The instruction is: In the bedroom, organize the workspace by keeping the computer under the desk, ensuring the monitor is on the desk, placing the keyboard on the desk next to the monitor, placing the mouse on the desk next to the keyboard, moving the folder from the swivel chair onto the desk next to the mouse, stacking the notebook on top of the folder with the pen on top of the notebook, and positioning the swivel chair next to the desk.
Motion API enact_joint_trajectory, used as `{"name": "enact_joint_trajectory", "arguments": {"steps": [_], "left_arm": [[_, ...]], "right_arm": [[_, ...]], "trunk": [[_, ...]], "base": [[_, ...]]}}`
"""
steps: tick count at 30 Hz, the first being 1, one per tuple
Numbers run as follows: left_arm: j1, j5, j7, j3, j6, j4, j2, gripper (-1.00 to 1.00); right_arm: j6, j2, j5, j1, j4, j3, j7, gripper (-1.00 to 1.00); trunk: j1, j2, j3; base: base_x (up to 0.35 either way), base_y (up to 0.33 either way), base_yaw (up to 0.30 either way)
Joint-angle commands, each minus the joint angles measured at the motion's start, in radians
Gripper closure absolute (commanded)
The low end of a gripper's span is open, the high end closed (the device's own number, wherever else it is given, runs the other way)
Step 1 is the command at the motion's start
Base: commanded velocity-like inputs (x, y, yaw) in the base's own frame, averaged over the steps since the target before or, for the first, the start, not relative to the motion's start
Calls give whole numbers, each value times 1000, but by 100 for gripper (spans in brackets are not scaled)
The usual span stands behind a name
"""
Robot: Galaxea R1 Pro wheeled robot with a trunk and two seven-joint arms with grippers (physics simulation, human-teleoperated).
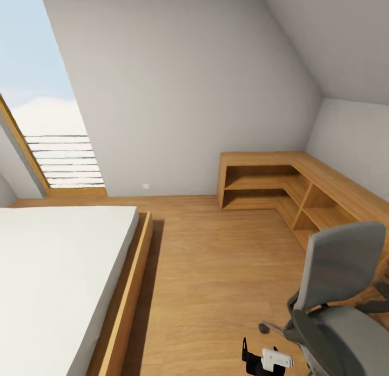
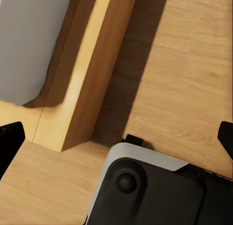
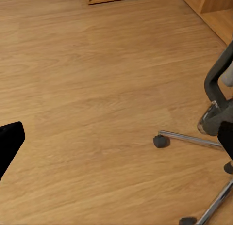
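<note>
A: How much of the task is seen as done?

B: Nothing can be confirmed. The grey padded swivel chair with black armrests and a chrome star base (image 1: 337, 306) is seen at the right, on the light wooden floor (image 1: 216, 268), just beside the low L-shaped wooden shelf unit (image 1: 292, 187). It is not placed next to any desk here.

A: And the blue folder on the seat?

B: It cannot be told; the seat is only partly seen and no folder is made out on that part. In the right wrist view the chrome legs and black castors (image 3: 160, 141) are shown on the bare floor.

A: How are the tools?

B: The left tool (image 2: 116, 137) is held wide apart, with nothing between its dark tips, above the floor near the wooden frame of the bed with a white mattress (image 2: 82, 74). The right tool (image 3: 116, 142) is also held apart and empty, near the chair base.

A: So what is left?

B: It is judged that nearly all steps are left.
</note>
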Motion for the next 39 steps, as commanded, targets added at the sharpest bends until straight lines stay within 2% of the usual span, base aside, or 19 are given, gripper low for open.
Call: {"name": "enact_joint_trajectory", "arguments": {"steps": [1, 39], "left_arm": [[-1, 6, 7, -9, -3, 0, 0, -100], [-1, 6, 7, -9, -3, 0, 0, -100]], "right_arm": [[-1, 0, -1, -1, -1, 8, -9, -100], [1, 1, -1, 0, 0, 10, -9, -100]], "trunk": [[1, -2, -2], [1, -2, -2]], "base": [[285, 0, -18], [324, 0, -2]]}}
